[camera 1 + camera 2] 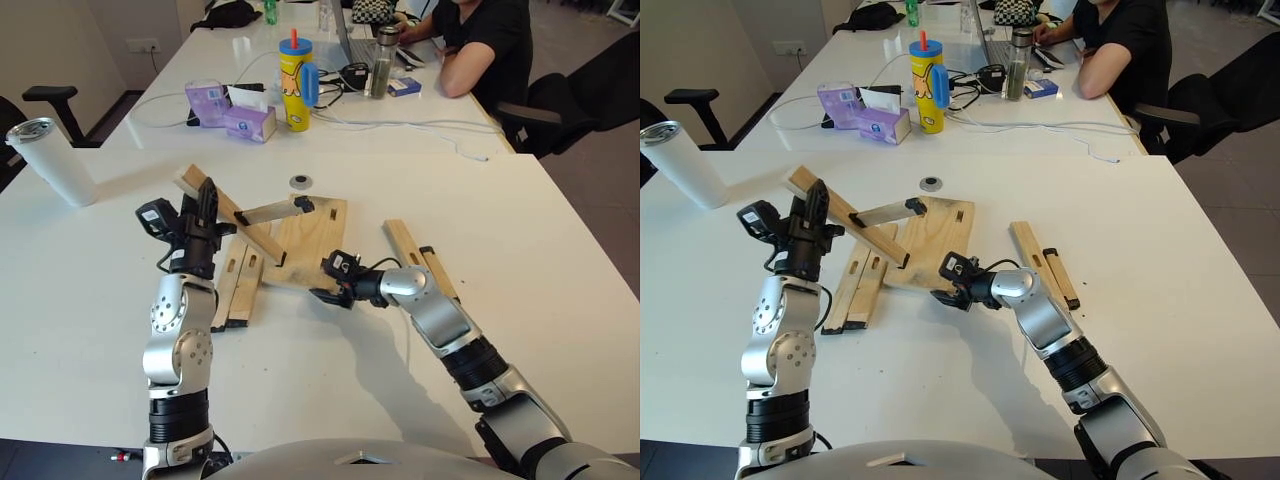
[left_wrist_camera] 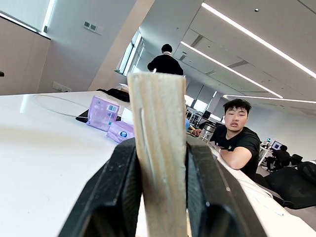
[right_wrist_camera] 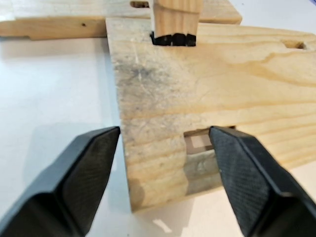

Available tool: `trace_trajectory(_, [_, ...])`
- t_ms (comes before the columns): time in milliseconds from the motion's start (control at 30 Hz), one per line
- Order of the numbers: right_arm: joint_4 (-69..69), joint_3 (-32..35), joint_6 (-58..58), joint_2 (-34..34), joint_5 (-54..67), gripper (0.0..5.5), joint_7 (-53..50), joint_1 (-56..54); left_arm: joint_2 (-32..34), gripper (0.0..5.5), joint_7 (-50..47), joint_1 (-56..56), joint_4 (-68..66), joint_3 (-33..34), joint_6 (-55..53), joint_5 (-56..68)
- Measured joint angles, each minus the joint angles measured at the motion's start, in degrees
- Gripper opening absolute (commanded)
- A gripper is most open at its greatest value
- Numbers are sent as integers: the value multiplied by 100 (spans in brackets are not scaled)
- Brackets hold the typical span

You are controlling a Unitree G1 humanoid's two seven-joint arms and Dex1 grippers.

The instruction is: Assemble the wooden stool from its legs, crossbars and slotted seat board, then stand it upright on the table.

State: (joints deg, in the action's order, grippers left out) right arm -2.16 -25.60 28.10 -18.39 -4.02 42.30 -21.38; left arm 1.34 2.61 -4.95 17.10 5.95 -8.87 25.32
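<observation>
On the white table, the left arm stands bent up from the elbow. Its left gripper is clamped tight around the upper part of a wooden leg. That leg slopes down to the right, and its black-tipped lower end rests on the slotted seat board, which lies flat mid-table.

The right arm stretches low across the table. The right gripper sits at the board's near edge, spread wide and holding nothing. The right wrist view shows its fingers straddling the board's corner beside an open slot; whether they touch the wood I cannot tell.

The left wrist view shows the leg squeezed between both pads, its lower end cut off. A second bar crosses above the board, and I cannot tell whether it sits in a slot. One pair of loose pieces lies left of the board, another pair right of it.
</observation>
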Motion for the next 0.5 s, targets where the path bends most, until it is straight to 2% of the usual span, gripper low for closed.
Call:
trace_trajectory(233, [30, -19, 24, -69, -1, 337, 84, -63, 120, 103, 200, 20, 12, -566, 62, -586])
trace_trajectory(400, [46, -32, 25, -89, -2, 337, 106, -68, 123, 103, 236, 64, 4, -614, 108, -731])
trace_trajectory(433, [48, -34, 25, -89, -4, 337, 105, -67, 124, 139, 236, 61, 4, -615, 107, -738])
trace_trajectory(500, [59, -41, 26, -82, -3, 337, 104, -67, 127, 164, 255, 75, -87, -641, -67, -739])
